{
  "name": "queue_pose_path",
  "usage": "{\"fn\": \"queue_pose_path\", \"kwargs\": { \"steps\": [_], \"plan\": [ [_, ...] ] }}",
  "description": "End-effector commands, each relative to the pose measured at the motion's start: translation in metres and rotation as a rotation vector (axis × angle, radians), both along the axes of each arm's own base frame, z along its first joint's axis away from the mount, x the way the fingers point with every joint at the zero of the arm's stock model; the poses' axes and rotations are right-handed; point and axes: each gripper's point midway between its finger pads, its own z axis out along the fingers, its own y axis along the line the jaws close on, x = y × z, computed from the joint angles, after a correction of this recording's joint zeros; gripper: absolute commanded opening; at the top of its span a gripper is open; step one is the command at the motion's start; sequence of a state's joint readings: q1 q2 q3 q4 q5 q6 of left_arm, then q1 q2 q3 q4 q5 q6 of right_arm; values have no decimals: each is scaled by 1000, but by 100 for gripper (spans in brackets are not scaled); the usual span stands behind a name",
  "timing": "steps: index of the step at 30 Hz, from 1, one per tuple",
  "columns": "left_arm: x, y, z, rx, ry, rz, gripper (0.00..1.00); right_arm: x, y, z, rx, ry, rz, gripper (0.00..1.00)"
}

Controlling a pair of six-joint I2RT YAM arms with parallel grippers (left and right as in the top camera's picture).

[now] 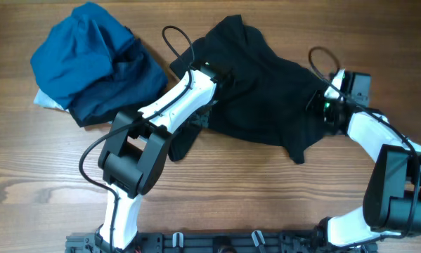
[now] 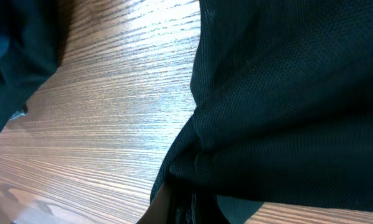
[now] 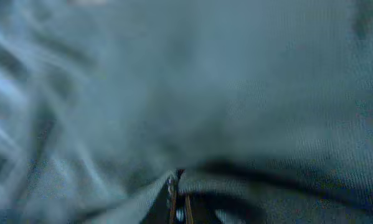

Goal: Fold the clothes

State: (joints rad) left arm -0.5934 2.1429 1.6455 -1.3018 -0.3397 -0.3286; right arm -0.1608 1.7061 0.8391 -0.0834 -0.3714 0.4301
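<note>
The clothes, one black shirt [image 1: 266,91], lie crumpled on the wooden table right of centre. My left gripper [image 1: 211,79] sits at the shirt's left edge. In the left wrist view its jaws [image 2: 189,202] are shut, with the black mesh fabric [image 2: 286,93] bunched over and between them. My right gripper [image 1: 321,107] is at the shirt's right edge. The right wrist view is blurred and filled with the fabric [image 3: 236,93]; there the gripper [image 3: 180,199] is shut, with a fold pinched in it. No collar, logo or tag shows.
A bright-blue and navy bundle of garments [image 1: 91,60] lies at the back left, with a bit of white under its left edge; its dark edge [image 2: 12,56] shows in the left wrist view. Bare wood [image 2: 111,112] separates it from the shirt. Black cables loop above both wrists.
</note>
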Motion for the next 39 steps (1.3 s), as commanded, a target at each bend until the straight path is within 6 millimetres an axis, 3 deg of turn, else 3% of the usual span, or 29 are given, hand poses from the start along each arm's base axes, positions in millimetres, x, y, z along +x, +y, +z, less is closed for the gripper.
{"fn": "queue_pose_path", "kwargs": {
  "steps": [1,3,4,5,7,10,15,18,20,23,26,28,30,33,34,35,36,39],
  "plan": [
    [3,4,8,2,-33,20,4,33,-16,38,58,-102,-71,4],
    [3,4,8,2,-33,20,4,40,-35,56,24,-120,-52,5],
    [3,3,8,2,-34,20,4,39,-42,60,5,-110,-36,39],
    [4,3,8,0,-37,20,4,35,-44,63,1,-101,9,66],
    [5,2,8,-2,-40,20,4,17,-44,56,19,-22,48,84],
    [4,3,8,-2,-39,20,4,-27,-32,34,61,173,88,78],
    [4,3,8,-2,-39,20,4,-99,3,12,113,456,212,47],
    [5,2,7,-4,-43,20,4,-128,17,-13,100,560,210,48],
    [5,2,7,-4,-43,20,5,-133,32,-22,127,542,251,40],
    [5,2,7,-4,-42,20,4,-132,36,-26,123,531,258,4],
    [5,2,7,-4,-42,20,4,-109,18,2,104,468,195,4],
    [5,2,8,-3,-40,17,4,-99,-18,27,7,449,109,4],
    [5,2,7,-3,-40,17,4,-96,-68,49,-141,449,-15,4],
    [5,2,7,-4,-41,17,4,-92,-90,56,-159,423,-84,6],
    [5,2,7,-4,-41,17,4,-90,-92,56,-159,419,-88,17],
    [5,2,7,-4,-41,17,5,-90,-92,55,-158,421,-88,40],
    [5,2,7,-4,-41,17,4,-91,-91,54,-153,426,-86,51],
    [5,2,7,-4,-41,17,4,-101,-78,53,-99,464,-62,58]
  ]
}}
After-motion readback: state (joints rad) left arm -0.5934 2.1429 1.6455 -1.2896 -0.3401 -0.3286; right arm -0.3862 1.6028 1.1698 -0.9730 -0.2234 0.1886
